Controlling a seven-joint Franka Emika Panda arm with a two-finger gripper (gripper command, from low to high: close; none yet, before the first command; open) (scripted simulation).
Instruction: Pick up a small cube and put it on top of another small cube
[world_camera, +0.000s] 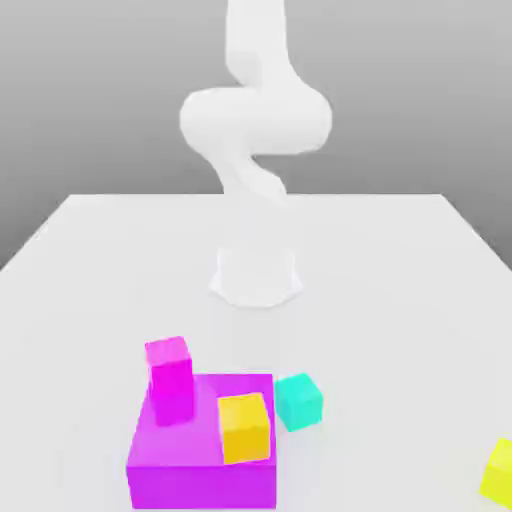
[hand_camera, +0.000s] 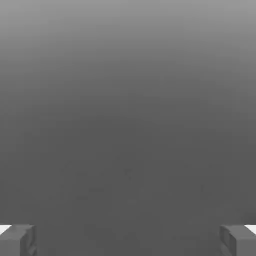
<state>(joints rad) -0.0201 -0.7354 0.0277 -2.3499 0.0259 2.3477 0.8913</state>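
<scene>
The small cube, plain teal, rests on the white table just off the big magenta-purple block's far corner on the exterior view's right. In the hand view my gripper is open: its grey fingertips stand far apart with nothing between them, and a blank grey backdrop lies beyond them. My white arm rises from its base at the middle of the table and bends upward, well away from the cubes.
The big magenta-purple block sits at the table's near edge. A small orange-yellow cube and a small magenta cube stand on it. A yellow block lies at the exterior view's right edge.
</scene>
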